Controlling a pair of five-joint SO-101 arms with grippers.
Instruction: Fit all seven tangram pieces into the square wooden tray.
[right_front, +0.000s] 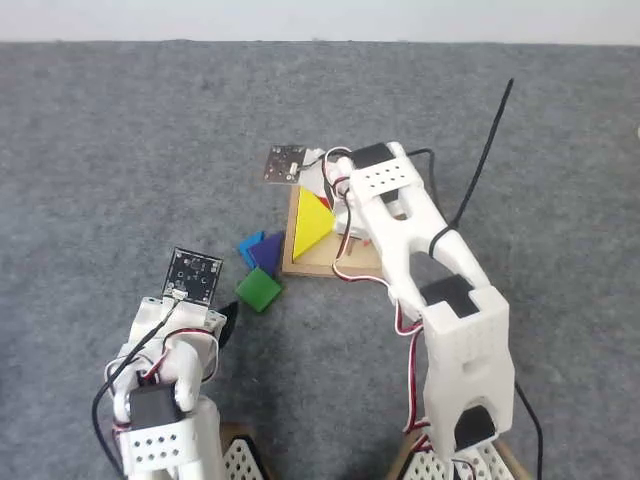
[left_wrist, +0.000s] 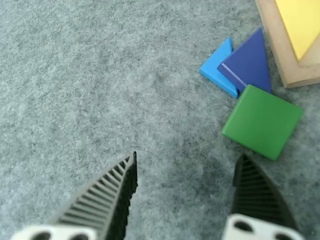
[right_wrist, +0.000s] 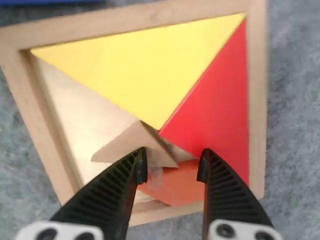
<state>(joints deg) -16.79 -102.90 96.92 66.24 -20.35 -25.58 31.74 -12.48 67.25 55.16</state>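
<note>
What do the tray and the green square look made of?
Tray: bare light wood, matte, with a pale unpainted tan rim and floor. Green square: probably painted wood, judging by its thick slab, crisp edges and even opaque colour; plastic can't be ruled out.

Grey table (right_front: 120, 130) bears tray (right_front: 312, 266), blue (right_front: 247, 245), indigo (right_front: 268, 250), green pieces (right_front: 259, 288).

The square wooden tray (right_wrist: 130, 24) holds a large yellow triangle (right_wrist: 145, 75) and a large red triangle (right_wrist: 220, 115) lying flat, edge to edge. A plain wood triangle (right_wrist: 135, 145) sits askew by their shared point, partly over an orange piece (right_wrist: 175, 187). Just outside the tray on the grey tabletop (left_wrist: 75, 75), a green square (left_wrist: 262, 121), a dark blue triangle (left_wrist: 250, 65) and a light blue piece (left_wrist: 217, 67) lie clustered and touching.
</note>
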